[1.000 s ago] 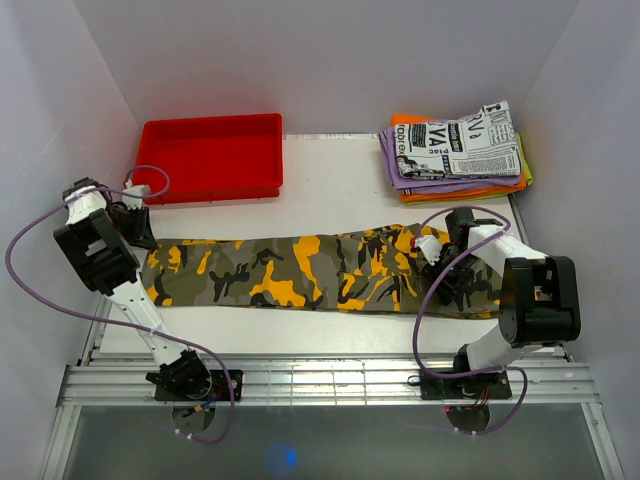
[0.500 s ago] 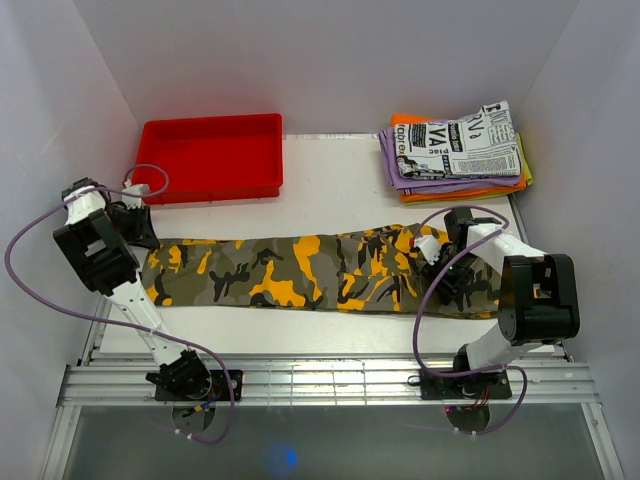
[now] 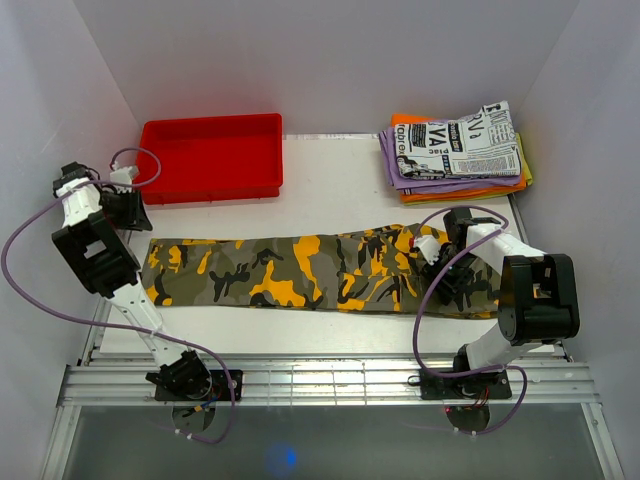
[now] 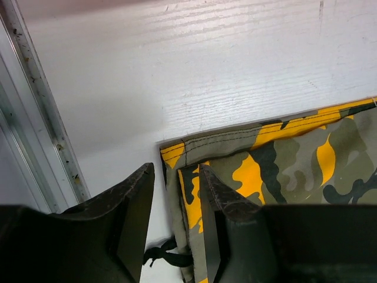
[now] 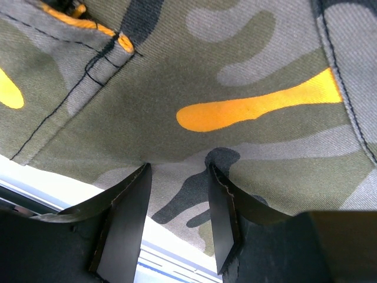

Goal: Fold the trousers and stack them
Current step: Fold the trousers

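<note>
Lying flat mid-table, the long olive, black and yellow-orange camouflage cloth trousers (image 3: 300, 272) are being shown running nine to three; the left gripper (image 4: 175, 177), parted and empty, is being held just off their nine o'clock hem, the right gripper (image 5: 178, 177), likewise parted, over the three o'clock end.
</note>
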Available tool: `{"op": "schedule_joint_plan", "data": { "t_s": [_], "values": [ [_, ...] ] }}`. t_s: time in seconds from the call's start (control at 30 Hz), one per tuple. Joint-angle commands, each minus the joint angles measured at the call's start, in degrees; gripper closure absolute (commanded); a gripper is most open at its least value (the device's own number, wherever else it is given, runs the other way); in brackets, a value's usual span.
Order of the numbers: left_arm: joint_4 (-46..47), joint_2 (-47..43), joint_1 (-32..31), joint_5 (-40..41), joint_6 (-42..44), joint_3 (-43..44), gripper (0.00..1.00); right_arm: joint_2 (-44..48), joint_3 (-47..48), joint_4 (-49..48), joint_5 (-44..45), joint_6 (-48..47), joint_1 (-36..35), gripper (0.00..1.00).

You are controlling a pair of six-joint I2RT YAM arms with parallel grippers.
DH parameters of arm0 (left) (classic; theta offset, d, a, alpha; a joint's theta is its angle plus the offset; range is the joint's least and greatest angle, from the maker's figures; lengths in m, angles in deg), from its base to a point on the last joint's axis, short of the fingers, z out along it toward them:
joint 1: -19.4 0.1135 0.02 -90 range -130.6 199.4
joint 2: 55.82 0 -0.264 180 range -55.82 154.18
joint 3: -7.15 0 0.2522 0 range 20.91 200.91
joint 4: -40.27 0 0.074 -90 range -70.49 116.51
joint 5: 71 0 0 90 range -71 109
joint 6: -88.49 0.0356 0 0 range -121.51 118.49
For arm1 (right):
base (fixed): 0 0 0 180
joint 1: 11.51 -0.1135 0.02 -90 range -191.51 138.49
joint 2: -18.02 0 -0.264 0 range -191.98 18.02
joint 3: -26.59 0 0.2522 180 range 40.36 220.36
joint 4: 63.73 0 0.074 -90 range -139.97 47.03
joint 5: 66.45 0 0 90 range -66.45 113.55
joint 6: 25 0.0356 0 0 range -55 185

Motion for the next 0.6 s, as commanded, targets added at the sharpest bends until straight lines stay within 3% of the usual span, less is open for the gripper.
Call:
{"op": "schedule_joint_plan", "data": {
  "t_s": [0.0, 0.57],
  "values": [
    [0.57, -4.67, 0.12, -1.88, -0.11, 0.36, 0.52, -1.14, -0.03, -0.61, -2.32, 0.43, -0.54, 0.51],
    [0.22, -5.28, 0.04, 0.76, 1.91, -7.29, 0.53, -1.06, -0.03, -0.35, -2.14, 0.43, -0.63, 0.52]
  ]
}}
